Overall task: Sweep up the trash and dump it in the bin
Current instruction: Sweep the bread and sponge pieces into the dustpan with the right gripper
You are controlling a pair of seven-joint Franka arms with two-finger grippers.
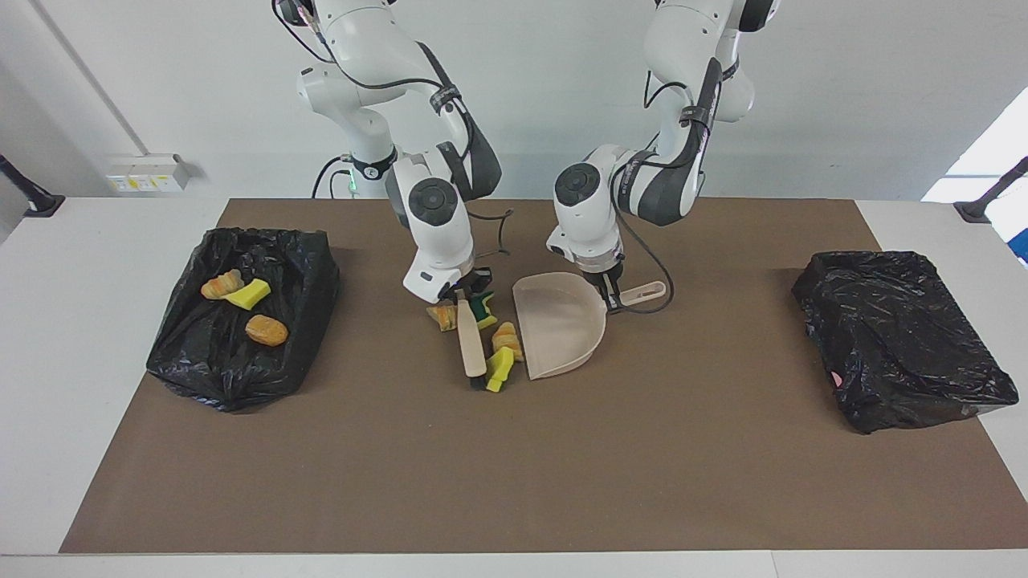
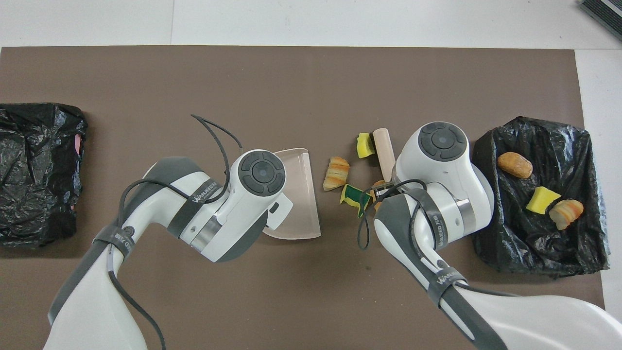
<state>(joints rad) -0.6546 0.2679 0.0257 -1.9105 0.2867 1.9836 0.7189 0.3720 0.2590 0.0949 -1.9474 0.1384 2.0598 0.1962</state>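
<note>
Trash (image 1: pixel 495 351) sits bunched just off the dustpan (image 1: pixel 558 325) lip; right gripper (image 1: pixel 461 294) pinching the brush (image 1: pixel 471 343), left gripper (image 1: pixel 614 295) clamping the pan handle. Probably best: short, flat strokes.

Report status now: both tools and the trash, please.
Right tool shut on brush; left tool shut on dustpan handle. Four trash pieces between brush and pan mouth, three in bin. Nothing in the way.

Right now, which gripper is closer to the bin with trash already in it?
Right. The right gripper holds the brush mid-table, on that bin's side; the left gripper holds the dustpan, farther along.
</note>
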